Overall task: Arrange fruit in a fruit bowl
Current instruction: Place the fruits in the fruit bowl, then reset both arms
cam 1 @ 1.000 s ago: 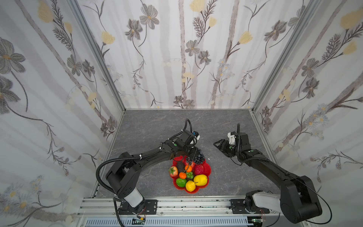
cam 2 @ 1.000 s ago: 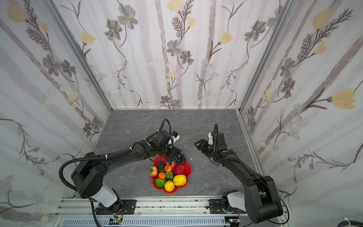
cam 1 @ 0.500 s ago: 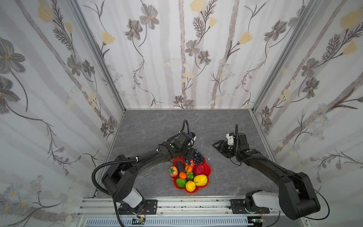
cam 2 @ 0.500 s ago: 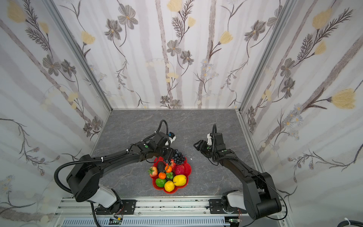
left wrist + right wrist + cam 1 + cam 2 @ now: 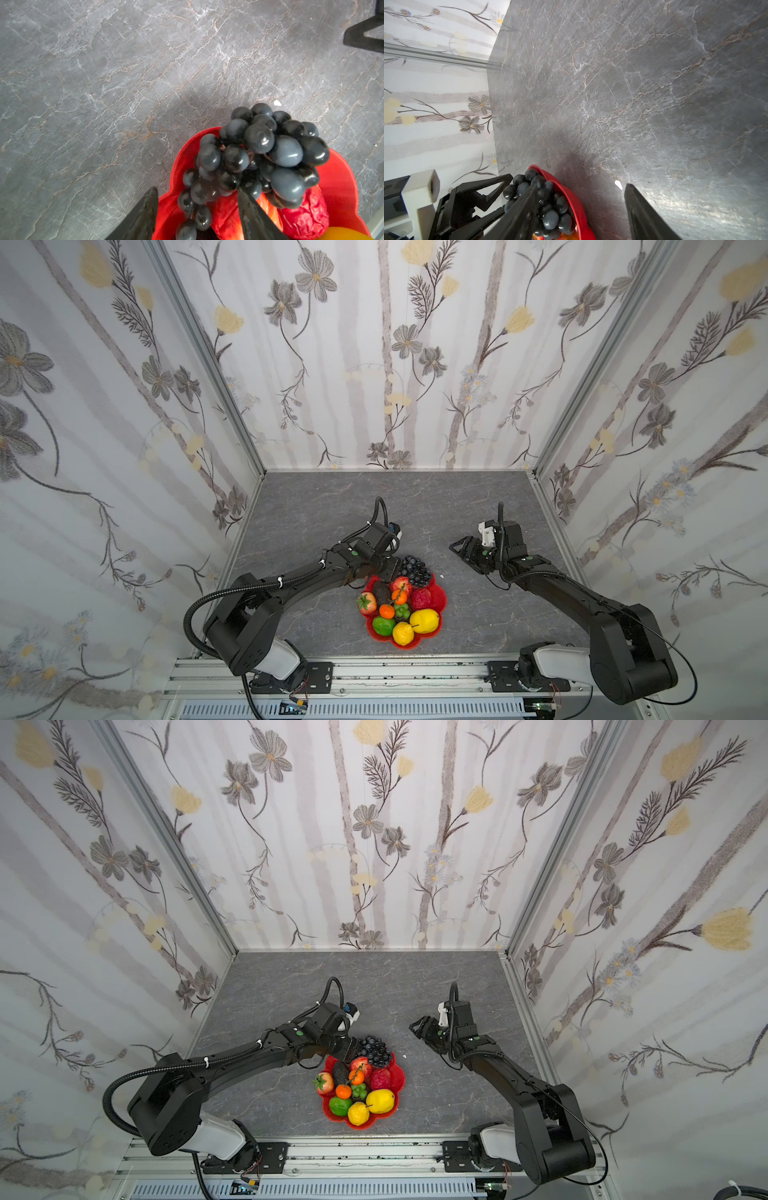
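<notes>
In both top views my left claw point(image 5: 392, 568) point(image 5: 352, 1047) sat at the far-left lip of the shallow, glossy red, scalloped fruit bowl point(image 5: 437, 598) point(image 5: 397, 1077). It was just beside the bunch of dark, glossy toy grapes point(image 5: 415, 570) point(image 5: 376, 1050) lying on the bowl's far rim. My right claw point(image 5: 459, 549) point(image 5: 419, 1029) hung to the right, well apart from the bowl, spread and empty.

From my left wrist, my left claw point(image 5: 196, 190) stood released. Its fingers point(image 5: 145, 214) were spread, and the lower strand of the grapes point(image 5: 259, 149) lay between them, clear of one finger. Whether the other finger touched it I could not tell.

From my right wrist, my right claw point(image 5: 581, 185) gaped over the grey marble-patterned tabletop point(image 5: 633, 93), gripping nothing. The grapes point(image 5: 551, 219) and the bowl's rim point(image 5: 576, 199) lay beside one finger.
</notes>
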Tool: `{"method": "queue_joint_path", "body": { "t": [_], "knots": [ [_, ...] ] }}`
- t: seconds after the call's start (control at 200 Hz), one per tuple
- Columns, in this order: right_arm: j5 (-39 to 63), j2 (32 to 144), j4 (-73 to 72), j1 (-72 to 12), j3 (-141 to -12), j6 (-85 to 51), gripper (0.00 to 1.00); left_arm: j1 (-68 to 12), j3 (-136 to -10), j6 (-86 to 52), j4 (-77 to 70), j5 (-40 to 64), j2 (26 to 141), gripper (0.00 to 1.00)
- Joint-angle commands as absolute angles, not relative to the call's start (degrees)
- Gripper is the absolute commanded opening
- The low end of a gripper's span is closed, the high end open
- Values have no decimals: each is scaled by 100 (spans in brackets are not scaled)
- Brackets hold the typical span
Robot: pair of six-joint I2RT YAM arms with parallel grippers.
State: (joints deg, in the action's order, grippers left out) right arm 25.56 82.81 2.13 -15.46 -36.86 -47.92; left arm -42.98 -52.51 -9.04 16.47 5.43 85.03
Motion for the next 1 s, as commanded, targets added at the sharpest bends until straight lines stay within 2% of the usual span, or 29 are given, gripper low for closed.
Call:
{"method": "queue_joint_path", "body": {
  "t": [0.0, 0.07, 0.19, 0.375, 0.54, 0.59, 0.665, 0.724, 0.889, 0.994],
  "knots": [
    [2560, 8194, 226, -1550, -3795, -4696, 67, -4280, -5162, -1042, 1414, 608, 8294, 63],
    [2386, 8028, 537, -1550, -3901, -4500, 67, -4271, -5071, -1121, 1311, 604, 8039, 64],
    [1855, 7553, 1141, -1552, -4104, -4020, 68, -4221, -4677, -1288, 896, 266, 7296, 73],
    [977, 6605, 1791, -1532, -4383, -3405, 69, -4159, -3755, -1397, 328, -1633, 5759, 100],
    [71, 5931, 1846, -1485, -4531, -3206, 71, -4063, -3153, -1514, 65, -3437, 4900, 100],
    [-305, 5805, 1728, -1467, -4465, -3097, 76, -4038, -2976, -1447, -105, -4021, 4800, 100],
    [-956, 5668, 1483, -1437, -4265, -2957, 92, -3965, -2618, -1169, -700, -4854, 4764, 100],
    [-1326, 5621, 1174, -1385, -4070, -2738, 94, -3739, -2313, -846, -1345, -5247, 4822, 100],
    [-2083, 5770, -180, -1330, -3262, -1651, 95, -2335, -2392, -1265, -1076, -4826, 5296, 100],
    [-2821, 6028, -1255, -1314, -2713, -1140, 95, -1777, -1991, -672, -2262, -4452, 5722, 100]
  ]
}}
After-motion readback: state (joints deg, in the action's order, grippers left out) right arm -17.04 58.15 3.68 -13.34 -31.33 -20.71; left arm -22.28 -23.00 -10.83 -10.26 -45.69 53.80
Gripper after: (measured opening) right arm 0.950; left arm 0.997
